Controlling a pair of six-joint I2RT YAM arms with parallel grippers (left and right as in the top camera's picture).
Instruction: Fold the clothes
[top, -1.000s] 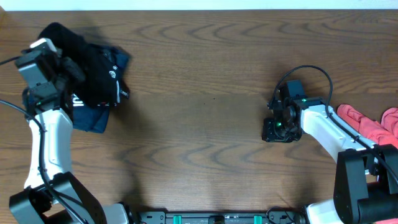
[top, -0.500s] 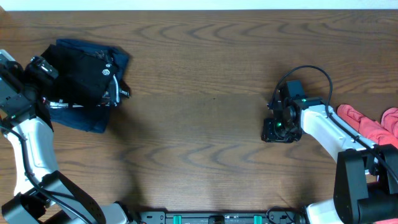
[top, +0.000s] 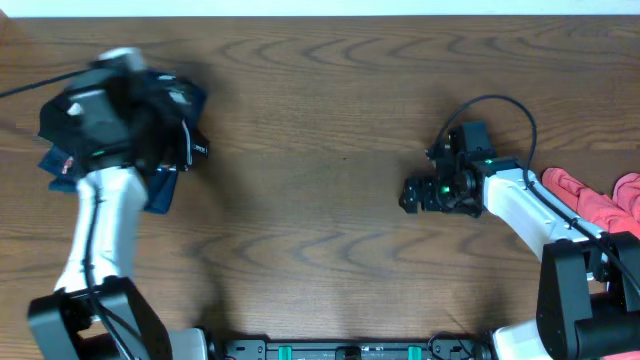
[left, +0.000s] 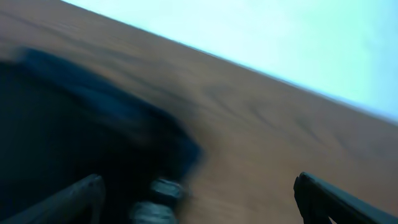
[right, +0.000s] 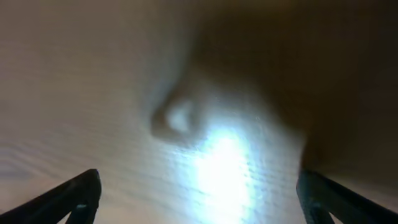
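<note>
The dark garment (top: 180, 108) lies in a crumpled heap at the far left part of the wooden table (top: 320, 150). It is black and navy blue, with small white marks on it, and a blue edge shows at its lower side. It is partly hidden from above. In the left wrist view it (left: 56, 130) is only a dark blur. The red garment (top: 585, 200) lies bunched at the right edge, well apart from the dark one.

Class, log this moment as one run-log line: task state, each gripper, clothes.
task: no garment gripped | left gripper: open, above dark clothes pile | right gripper: open, over table | red garment: right edge, untouched
</note>
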